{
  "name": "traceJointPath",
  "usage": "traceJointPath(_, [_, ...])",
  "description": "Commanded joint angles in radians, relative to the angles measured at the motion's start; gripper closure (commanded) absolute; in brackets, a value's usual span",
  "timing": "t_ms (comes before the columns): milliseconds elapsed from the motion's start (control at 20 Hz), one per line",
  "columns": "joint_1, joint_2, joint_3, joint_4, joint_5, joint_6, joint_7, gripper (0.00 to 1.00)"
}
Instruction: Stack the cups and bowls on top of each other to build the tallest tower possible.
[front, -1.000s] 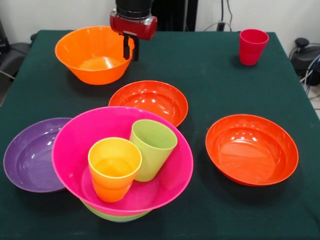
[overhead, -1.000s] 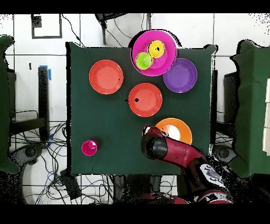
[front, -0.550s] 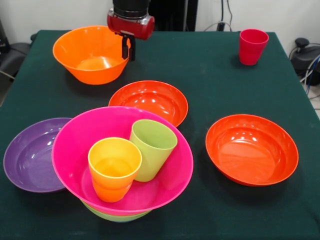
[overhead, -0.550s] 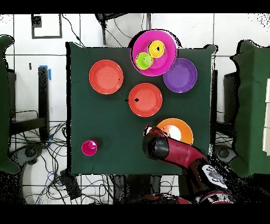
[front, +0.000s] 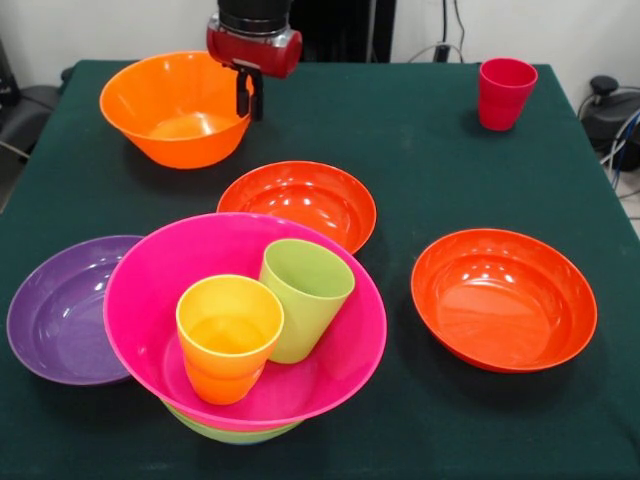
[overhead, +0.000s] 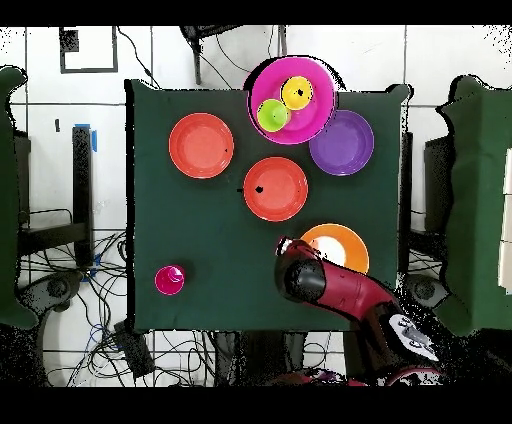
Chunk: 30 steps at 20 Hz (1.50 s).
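The gripper (front: 249, 95) is clamped on the right rim of the orange bowl (front: 170, 110), one finger inside the wall and one outside. Well in front of the jaws sits the tower (front: 245, 320): a pink bowl (front: 150, 300) nested on a green bowl (front: 232, 434), holding a yellow cup (front: 228, 338) and a green cup (front: 304, 298)

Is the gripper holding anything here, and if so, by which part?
It looks like the gripper has the deep orange bowl by its rim, on the side toward the red cup; whether the hold is firm cannot be told.
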Motion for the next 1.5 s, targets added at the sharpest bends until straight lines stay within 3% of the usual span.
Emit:
traceJointPath(50, [-0.049, -0.137, 0.133, -0.005, -0.016, 0.176, 0.015, 1.00])
traceJointPath(650, [-0.113, -0.366, 0.225, -0.024, 0.048, 0.483, -0.047, 1.00])
traceJointPath(1500, [-0.061, -0.425, 0.217, -0.179, 0.059, 0.725, 0.007, 1.00])
